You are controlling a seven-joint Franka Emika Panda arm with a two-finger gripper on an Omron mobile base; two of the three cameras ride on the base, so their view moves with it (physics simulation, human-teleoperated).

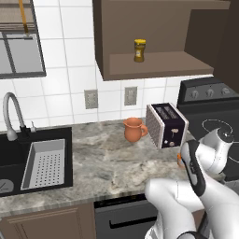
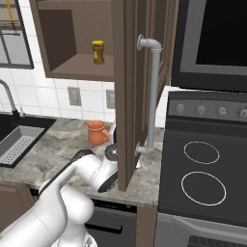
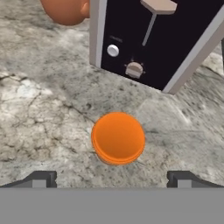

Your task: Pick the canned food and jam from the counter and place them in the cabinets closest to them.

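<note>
The jam [image 3: 118, 138] is a squat orange jar seen from straight above, standing on the marbled counter [image 3: 39, 100] just in front of the toaster. My gripper [image 3: 111, 179] hovers over it, open, with its two dark fingertips [image 3: 41, 178] spread wide to either side and clear of the jar. In the left base view a sliver of the jam [image 1: 179, 161] peeks out beside my forearm. The wall cabinet [image 1: 158, 63] stands open above the counter, holding a taller amber jar with a yellow lid [image 1: 139, 50]. The canned food is out of view.
A black and silver toaster [image 1: 166, 125] stands right behind the jam, with a terracotta jug [image 1: 134, 129] to its left. The open cabinet door [image 2: 128, 96] hangs between my arm and the stove [image 2: 202, 178]. A sink [image 1: 32, 163] lies at the far left.
</note>
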